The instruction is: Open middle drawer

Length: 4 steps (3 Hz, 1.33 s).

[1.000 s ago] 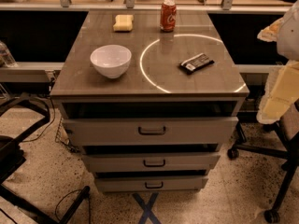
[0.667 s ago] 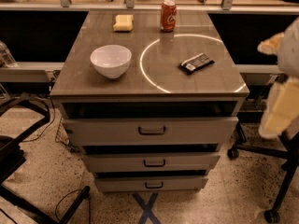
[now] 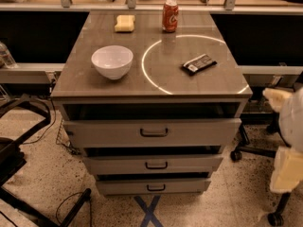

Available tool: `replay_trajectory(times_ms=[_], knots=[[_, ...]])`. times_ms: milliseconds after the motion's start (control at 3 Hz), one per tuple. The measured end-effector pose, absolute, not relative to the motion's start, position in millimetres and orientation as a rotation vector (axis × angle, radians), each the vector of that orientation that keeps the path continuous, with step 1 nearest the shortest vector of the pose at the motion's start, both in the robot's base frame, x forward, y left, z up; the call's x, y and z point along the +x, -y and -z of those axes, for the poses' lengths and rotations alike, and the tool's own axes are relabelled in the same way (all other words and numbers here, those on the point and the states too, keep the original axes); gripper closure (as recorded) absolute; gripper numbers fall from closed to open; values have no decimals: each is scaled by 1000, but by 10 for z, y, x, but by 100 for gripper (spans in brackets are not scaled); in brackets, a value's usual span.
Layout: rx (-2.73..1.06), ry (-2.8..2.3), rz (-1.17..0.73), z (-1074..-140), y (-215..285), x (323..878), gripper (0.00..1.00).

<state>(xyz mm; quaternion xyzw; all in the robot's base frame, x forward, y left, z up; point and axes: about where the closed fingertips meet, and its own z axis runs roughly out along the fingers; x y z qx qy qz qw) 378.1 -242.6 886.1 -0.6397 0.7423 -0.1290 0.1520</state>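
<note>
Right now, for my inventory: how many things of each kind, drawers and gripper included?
Drawers: 3 (top, middle drawer, bottom)
Bowl: 1
Can: 1
Sponge: 1
Snack bar: 1
Gripper: 1, right edge, beside cabinet
Total: 8

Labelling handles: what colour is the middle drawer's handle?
Dark, nearly black handle on the middle drawer, camera view; the gripper is far right.

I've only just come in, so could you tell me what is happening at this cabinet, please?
A robot is set to open the middle drawer of the cabinet. Its gripper hangs at the right edge of the view, beside the cabinet and well apart from the drawer's handle. On the cabinet top sit a white bowl, a soda can, a yellow sponge and a dark wrapped bar, none being handled.
</note>
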Motion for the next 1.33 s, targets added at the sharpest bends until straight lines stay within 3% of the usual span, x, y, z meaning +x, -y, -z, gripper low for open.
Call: replay_trajectory(times_ms=[667, 1333], knots=[[-2003, -2282, 348, -7719, 2621, 3232, 0], [-1967, -2282, 377, -7521, 2518, 3245, 0]])
